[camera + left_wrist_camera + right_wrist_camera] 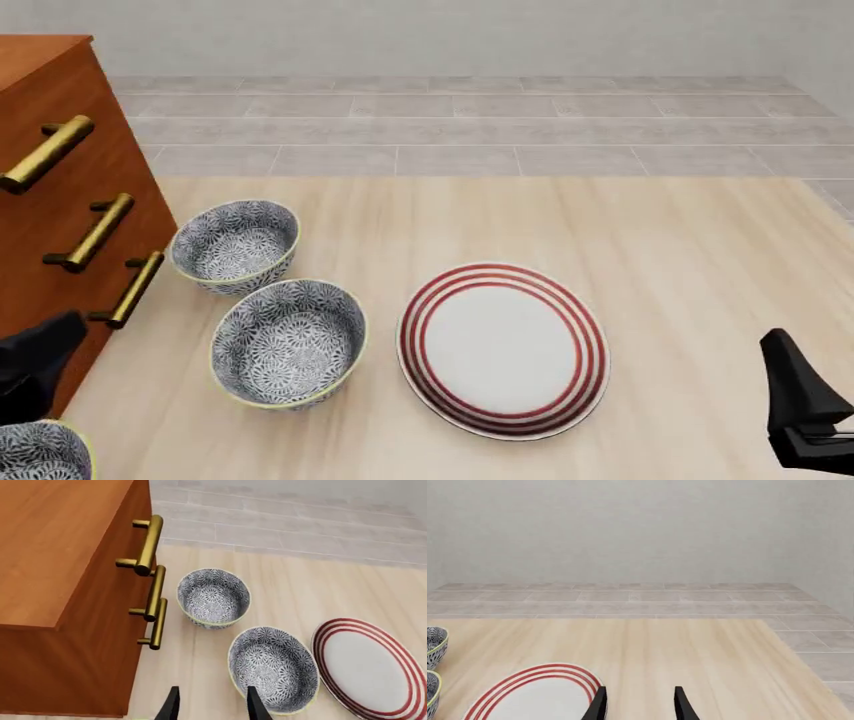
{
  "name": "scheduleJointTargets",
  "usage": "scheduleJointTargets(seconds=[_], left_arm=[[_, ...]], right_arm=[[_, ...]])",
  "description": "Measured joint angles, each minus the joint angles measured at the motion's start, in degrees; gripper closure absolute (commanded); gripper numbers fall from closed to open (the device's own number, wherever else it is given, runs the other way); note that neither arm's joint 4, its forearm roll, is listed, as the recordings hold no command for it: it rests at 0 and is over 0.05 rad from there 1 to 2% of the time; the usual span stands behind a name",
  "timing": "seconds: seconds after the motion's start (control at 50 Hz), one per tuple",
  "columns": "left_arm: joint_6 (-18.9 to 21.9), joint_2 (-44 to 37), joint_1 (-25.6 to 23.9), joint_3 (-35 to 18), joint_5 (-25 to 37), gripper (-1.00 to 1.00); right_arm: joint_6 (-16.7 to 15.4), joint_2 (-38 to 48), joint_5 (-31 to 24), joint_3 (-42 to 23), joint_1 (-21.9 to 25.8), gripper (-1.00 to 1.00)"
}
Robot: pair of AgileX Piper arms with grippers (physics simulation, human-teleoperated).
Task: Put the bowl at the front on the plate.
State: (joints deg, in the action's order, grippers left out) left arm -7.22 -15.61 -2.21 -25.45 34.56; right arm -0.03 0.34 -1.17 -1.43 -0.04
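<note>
I see the bowl at the front, cut off at the front view's 7 o'clock corner, on the bench beside the left gripper. The plate lies at centre, two look-alike bowls at its 9 and 10 o'clock. Both the left and right gripper fingers stand apart, empty.
</note>
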Motion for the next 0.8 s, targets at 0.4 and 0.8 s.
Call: scheduleJointTargets(seconds=[0.4,0.8], left_arm=[[-5.25,-4.16,-1.78,-13.55,26.87,-1.00],[-10.37,-8.02,-1.28,-13.37,34.17,-1.00]], right_arm=[[0.00,0.00,-0.01,-0.01,0.00,-1.00],[0.00,0.00,-0.01,-0.01,0.00,-1.00]])
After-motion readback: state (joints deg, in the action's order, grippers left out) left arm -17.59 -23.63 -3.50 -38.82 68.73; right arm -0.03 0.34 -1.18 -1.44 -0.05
